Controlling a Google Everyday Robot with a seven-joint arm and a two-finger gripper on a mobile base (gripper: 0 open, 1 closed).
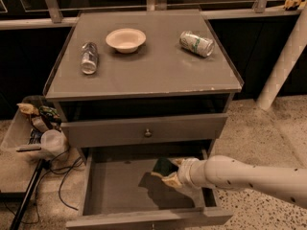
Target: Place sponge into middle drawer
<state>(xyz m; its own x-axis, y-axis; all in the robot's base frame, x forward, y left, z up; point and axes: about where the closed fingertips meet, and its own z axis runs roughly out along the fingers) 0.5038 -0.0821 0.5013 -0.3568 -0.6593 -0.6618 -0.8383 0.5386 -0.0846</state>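
Pulled out wide below the knobbed drawer front: middle drawer (120,190), grey floor bare. Reaching in from the right, nearly level, over its right half: 1 white arm (249,176). At the arm's tip, near the back right corner: gripper (171,175), closed around the sponge (163,166). Sponge held at the jaws' left side, above its own shadow; long axis not readable. Probably only a release straight down remaining.
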